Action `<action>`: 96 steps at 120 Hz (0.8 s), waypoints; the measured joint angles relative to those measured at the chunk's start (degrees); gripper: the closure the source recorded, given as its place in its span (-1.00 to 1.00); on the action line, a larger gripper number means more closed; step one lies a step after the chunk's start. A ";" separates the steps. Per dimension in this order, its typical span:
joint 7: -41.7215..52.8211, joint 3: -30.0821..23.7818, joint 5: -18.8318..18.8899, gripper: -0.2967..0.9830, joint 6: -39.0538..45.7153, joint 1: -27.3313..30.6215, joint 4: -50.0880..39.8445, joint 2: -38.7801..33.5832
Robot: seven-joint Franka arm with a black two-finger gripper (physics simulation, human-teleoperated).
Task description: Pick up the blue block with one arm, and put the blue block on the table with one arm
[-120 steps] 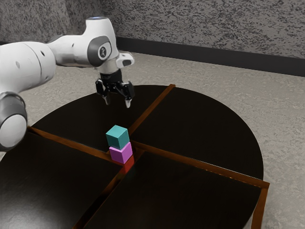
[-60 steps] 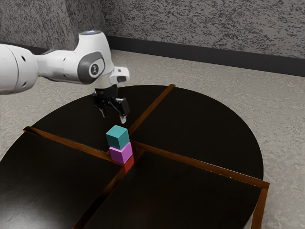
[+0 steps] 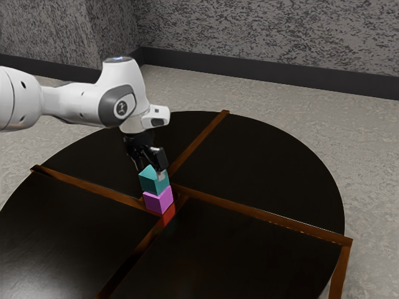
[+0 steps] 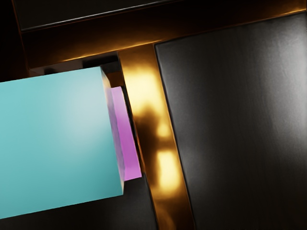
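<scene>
No words, numbers or brand names can be read. In the exterior view, a small dark emblem (image 3: pixel 123 108) stands on the pale round cap of the robot arm (image 3: pixel 129 84), too small to make out.

Gripper (image 3: pixel 151 172) lower than a second ago: was well above the teal block (image 3: pixel 153 182), now down at it, fingers apart, one tip overlapping the block's upper side in the exterior view. Hand turned on the way. White arm (image 3: pixel 75 101) lowered too, wrist joint shifted toward the exterior view's left.
</scene>
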 joint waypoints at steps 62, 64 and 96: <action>2.96 2.17 0.22 -0.54 3.18 0.16 1.07 2.59; 3.05 2.17 0.24 -0.54 3.33 0.15 1.38 2.76; 4.31 2.13 0.04 -0.54 4.68 0.14 2.60 4.62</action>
